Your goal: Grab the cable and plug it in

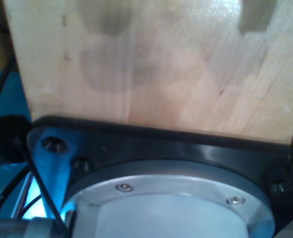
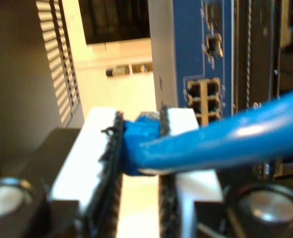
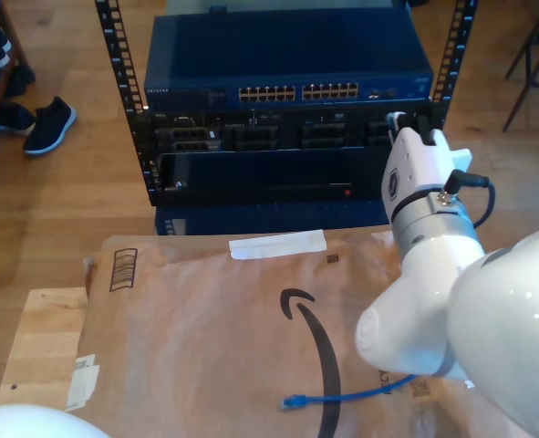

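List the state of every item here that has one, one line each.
Blue Ethernet cable: one end clamped in my second gripper, raised before the switch ports; other plug loose on the box.
Second gripper: jaws shut on the cable.
Network switch: ports appear empty.
Cardboard box: closed, taped.

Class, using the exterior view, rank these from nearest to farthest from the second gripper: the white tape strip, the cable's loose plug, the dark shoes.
Second gripper, at the rack.
1. White tape strip, on the box.
2. Loose plug, at the box's near edge.
3. Dark shoes, on the floor, the view's left.
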